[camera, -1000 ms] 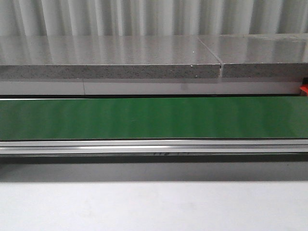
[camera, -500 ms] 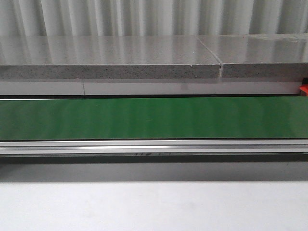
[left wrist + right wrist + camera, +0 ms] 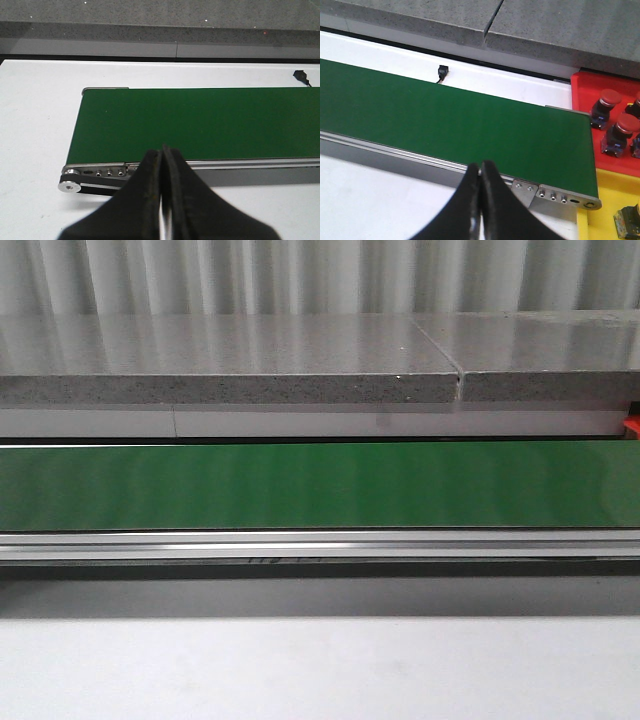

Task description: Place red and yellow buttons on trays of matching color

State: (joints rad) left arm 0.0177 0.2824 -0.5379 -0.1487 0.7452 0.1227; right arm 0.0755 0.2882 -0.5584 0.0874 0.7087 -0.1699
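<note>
Jaws of both grippers, left gripper (image 3: 163, 200) and right gripper (image 3: 480, 200), are sitting closed and empty above the bare conveyor belt (image 3: 320, 485); arriving buttons risk passing ungrasped.

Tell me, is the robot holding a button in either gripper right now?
No. The left gripper and the right gripper are both shut on nothing, above the long green conveyor belt.

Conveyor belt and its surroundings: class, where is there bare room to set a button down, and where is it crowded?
The green belt is bare along its whole visible length, as is the white table around its left end. It is crowded past the belt's right end: the red tray already holds red buttons, and the yellow tray holds one item at its edge.
</note>
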